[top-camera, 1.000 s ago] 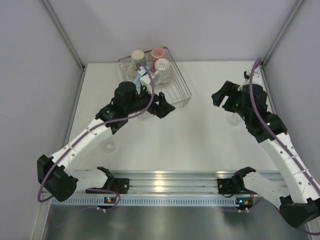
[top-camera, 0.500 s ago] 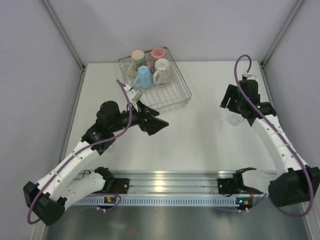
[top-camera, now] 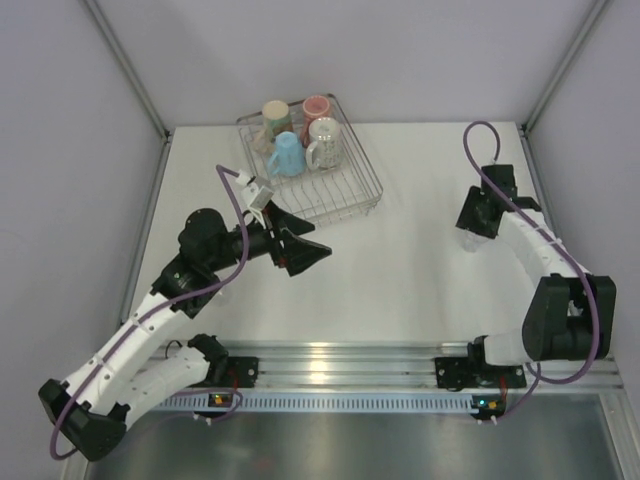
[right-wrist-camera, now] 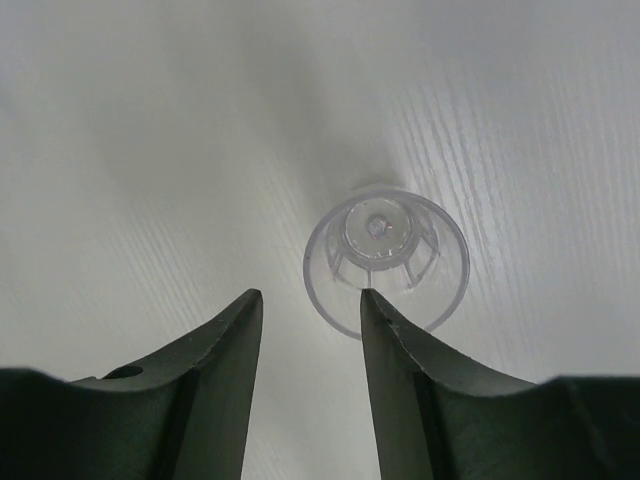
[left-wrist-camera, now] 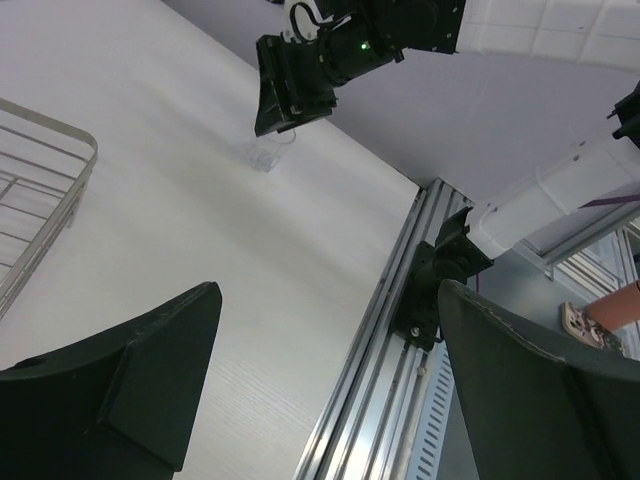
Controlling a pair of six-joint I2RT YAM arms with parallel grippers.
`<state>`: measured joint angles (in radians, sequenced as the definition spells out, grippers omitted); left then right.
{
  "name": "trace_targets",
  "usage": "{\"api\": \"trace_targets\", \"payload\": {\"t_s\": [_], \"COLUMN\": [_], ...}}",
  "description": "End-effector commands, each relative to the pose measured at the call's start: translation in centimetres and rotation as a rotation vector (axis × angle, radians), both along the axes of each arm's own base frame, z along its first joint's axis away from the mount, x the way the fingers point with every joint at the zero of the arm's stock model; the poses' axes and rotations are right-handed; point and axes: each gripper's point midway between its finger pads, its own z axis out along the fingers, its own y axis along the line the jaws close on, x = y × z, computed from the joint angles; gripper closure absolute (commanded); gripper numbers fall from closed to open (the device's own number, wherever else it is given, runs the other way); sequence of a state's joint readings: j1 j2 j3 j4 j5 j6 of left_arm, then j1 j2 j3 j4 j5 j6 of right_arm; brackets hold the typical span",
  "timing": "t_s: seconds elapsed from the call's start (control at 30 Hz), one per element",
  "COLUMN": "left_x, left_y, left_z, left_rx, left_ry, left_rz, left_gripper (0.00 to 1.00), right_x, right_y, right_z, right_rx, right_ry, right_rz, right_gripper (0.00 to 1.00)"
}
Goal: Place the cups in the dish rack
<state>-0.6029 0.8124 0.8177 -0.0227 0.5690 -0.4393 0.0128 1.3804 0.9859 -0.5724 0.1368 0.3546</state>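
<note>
Top external shows the left gripper [top-camera: 308, 247] drawn back to the near side of the dish rack [top-camera: 365, 188], its jaws spread wide with nothing in them. A second ago it hung open and empty by the rack's near edge, the light blue cup [top-camera: 285, 156] already inside, near the pink cup [top-camera: 317, 106], cream-tan cup [top-camera: 275, 112] and pale mug [top-camera: 325, 133] at the rack's far end. That cup looks loaded. The right gripper [right-wrist-camera: 303, 303] has swung to the far right of the table [top-camera: 400, 280] and hovers over a clear tumbler [right-wrist-camera: 386, 262], fingers apart and holding nothing. The tumbler sits off toward one finger rather than between the jaws, so a sideways correction seems needed before closing.
</note>
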Motion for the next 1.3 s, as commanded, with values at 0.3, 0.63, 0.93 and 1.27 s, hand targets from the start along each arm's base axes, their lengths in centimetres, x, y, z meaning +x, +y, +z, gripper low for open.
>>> {"api": "trace_targets", "payload": {"t_s": [0.3,0.63,0.93,1.27], "left_x": [0.9,1.4,-0.1,-1.2], "left_y": [0.9,1.7,-0.3,-1.7], "left_z": [1.3,1.5,2.7,5.2], "left_rx": [-0.001,0.011,-0.097,-0.258], "left_ry": [-0.027,0.045,0.19,0.202], "left_rz": [0.083,0.151,0.028,-0.104], "left_gripper": [0.08,0.09,0.09,0.1], "right_x": [1.9,2.6,-3.3,-13.3], "right_y": [-0.7,5.6,13.5,16.7], "right_z": [-2.1,5.1,20.0,28.5], "right_rx": [-0.039,0.271,0.743,1.094], "right_ry": [0.013,-0.241,-0.711,-1.024], "right_rz": [-0.004,0.16,0.45,0.565], "right_gripper": [0.7,1.0,1.0,1.0]}}
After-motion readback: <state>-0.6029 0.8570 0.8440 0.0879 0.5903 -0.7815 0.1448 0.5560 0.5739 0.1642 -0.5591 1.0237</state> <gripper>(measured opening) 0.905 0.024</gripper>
